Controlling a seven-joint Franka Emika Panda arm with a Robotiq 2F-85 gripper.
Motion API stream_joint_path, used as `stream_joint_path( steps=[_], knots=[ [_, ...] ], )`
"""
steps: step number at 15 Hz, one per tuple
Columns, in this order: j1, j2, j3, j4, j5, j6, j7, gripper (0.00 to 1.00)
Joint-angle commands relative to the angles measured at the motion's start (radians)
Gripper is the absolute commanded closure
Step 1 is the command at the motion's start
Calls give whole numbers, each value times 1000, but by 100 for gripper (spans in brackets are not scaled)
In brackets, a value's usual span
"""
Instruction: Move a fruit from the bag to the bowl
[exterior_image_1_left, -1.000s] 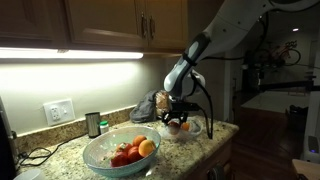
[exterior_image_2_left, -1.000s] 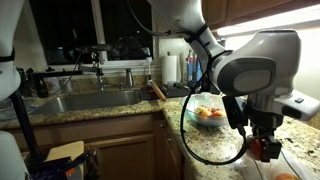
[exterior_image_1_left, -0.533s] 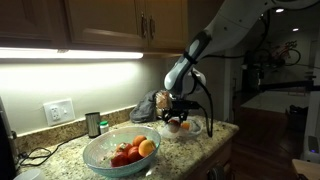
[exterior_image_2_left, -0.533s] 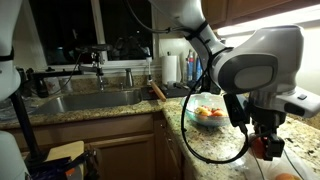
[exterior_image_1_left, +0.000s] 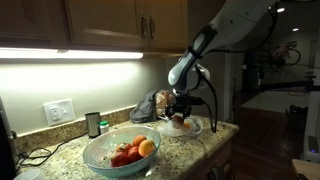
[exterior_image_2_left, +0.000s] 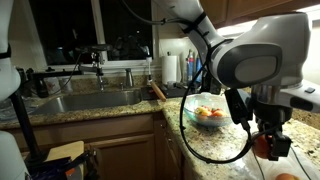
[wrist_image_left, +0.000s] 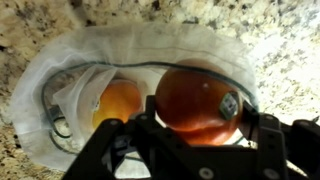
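Red-orange fruit (wrist_image_left: 195, 100): smooth, round, firm, likely slick and bruisable; best held across its widest part. Gripper (wrist_image_left: 197, 128) clamps it there, over the crinkly bag (wrist_image_left: 60, 60), right of the bowl (exterior_image_1_left: 100, 162). Can (exterior_image_1_left: 93, 124) sits left of the bowl, fruit pile (exterior_image_1_left: 135, 150) inside it, cloth bag (exterior_image_1_left: 150, 104) behind-right. Path to the bowl looks clear.

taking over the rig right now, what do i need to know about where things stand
Gripper: jaws closed on the red fruit, over the open bag.
Bag: one orange fruit lies inside.
Bowl: apart from the bag on the counter, holding other fruits.
Done: grasp.
Left: lift clear, carry to the bowl, release.
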Motion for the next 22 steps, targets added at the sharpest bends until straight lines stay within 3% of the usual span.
stream_joint_path(
  steps=[1, 22],
  knots=[
    [21, -70, -42, -78, -60, 1, 30, 50],
    [35, -54, -109, -121, -181, -8, 75, 50]
  ],
)
